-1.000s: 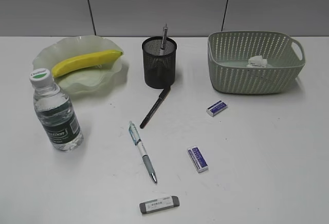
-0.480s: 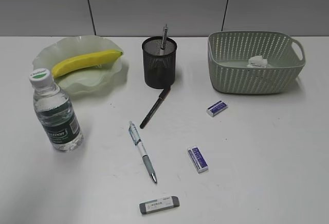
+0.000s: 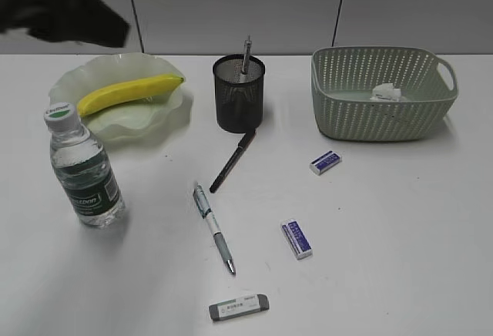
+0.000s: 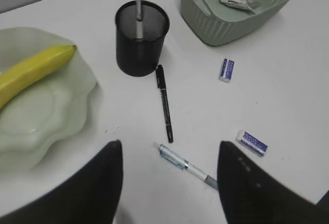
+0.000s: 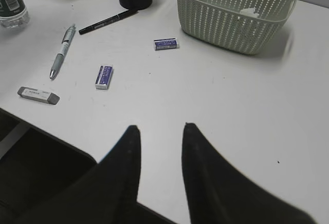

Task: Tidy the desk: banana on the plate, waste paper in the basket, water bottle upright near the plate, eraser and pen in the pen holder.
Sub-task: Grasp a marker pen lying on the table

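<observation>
Newly entered at the exterior view's top-left corner, the left arm [image 3: 65,8] looms above the plate [image 3: 166,112]. Left gripper [image 4: 169,183] gapes wide, holding nothing; right gripper [image 5: 159,147] stands partly open and empty.

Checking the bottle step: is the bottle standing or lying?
Standing. The bottle rests on its base with its cap on top, just in front of the plate.

The desk [image 3: 400,236] is seen from the front, looking down at a slant. From high on the left, the left wrist view looks down. The right wrist view is set high near the front edge. The pen holder [image 3: 239,93] is shared by all three.
</observation>
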